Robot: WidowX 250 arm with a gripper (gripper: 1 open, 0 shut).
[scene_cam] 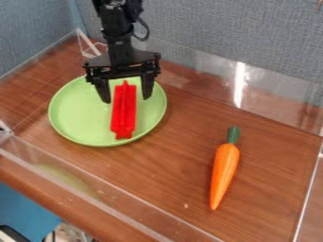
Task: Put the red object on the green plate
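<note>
The red object (123, 110) is a long ridged bar lying flat on the green plate (76, 118), running from near the plate's back rim to near its front rim. My gripper (124, 93) points straight down over the bar's far end, open wide. One dark finger (100, 87) stands left of the bar and the other stands right of it, and neither grips it.
An orange carrot (224, 170) with a green top lies on the wooden table at the right. Clear acrylic walls (240, 80) fence the table at the back, left and front. A grey-blue backdrop stands behind.
</note>
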